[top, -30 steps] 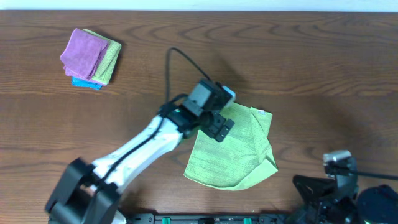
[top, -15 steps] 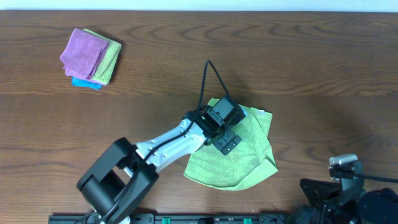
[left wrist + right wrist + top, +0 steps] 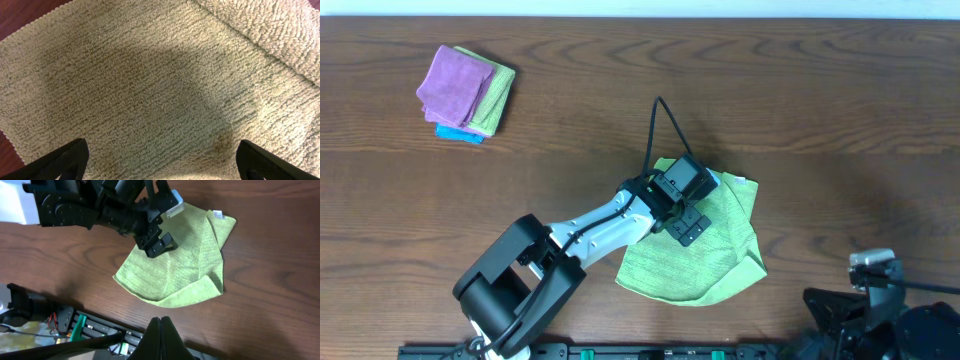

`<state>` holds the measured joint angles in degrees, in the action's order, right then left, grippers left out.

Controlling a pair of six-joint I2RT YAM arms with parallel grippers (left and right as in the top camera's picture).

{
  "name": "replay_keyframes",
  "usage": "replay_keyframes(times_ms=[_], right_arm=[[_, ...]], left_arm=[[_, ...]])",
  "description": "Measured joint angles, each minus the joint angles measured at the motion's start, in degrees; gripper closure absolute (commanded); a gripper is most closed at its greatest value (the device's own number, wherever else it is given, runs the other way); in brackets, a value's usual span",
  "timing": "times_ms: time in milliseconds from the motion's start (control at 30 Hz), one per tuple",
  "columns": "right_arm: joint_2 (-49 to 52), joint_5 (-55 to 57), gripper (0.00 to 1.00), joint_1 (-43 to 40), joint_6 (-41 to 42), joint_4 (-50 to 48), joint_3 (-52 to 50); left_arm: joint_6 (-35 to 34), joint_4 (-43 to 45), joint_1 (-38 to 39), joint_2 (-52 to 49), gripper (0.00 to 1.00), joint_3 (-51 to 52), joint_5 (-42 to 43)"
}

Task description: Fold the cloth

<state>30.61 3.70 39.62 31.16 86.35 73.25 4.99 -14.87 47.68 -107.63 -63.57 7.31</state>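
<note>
The left claw (image 3: 161, 150) is spread wide and empty, poised over the cloth (image 3: 705, 255), which lies flat on the table (image 3: 840, 110) toward 5 o'clock of centre. The right claw (image 3: 160, 335) is pinched together on nothing, parked further out at 5 o'clock. The terry looks light, limp and grippy, likely to drape rather than slide. A flap lies doubled along its 3 o'clock edge, so the single-layer corner at 7 o'clock seems the best pinch.

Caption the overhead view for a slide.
Open left gripper over the partly folded green cloth; a stack of folded cloths sits apart.
</note>
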Motion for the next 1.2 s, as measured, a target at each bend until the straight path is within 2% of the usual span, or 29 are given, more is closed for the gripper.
replay_keyframes(times_ms=[567,1067,1133,1200], right_arm=[[0.0,0.0,0.98,0.0,0.0,0.7,0.0],[0.0,0.6,0.97,0.0,0.0,1.8,-0.6],[0.0,1.2,0.94,0.0,0.0,1.0,-2.3],[0.0,1.4,0.85,0.0,0.0,-0.9,-5.1]], left_arm=[[1.1,-2.1,-0.8,-2.7,0.05,-1.0,1.7],[-0.3,-10.4,-9.4,-4.4,0.05,-4.4,-3.1],[-1.1,-10.9,-10.8,-4.4,0.05,-4.5,-3.2],[-1.9,-11.3,-12.1,-4.4,0.05,-4.5,-3.4]])
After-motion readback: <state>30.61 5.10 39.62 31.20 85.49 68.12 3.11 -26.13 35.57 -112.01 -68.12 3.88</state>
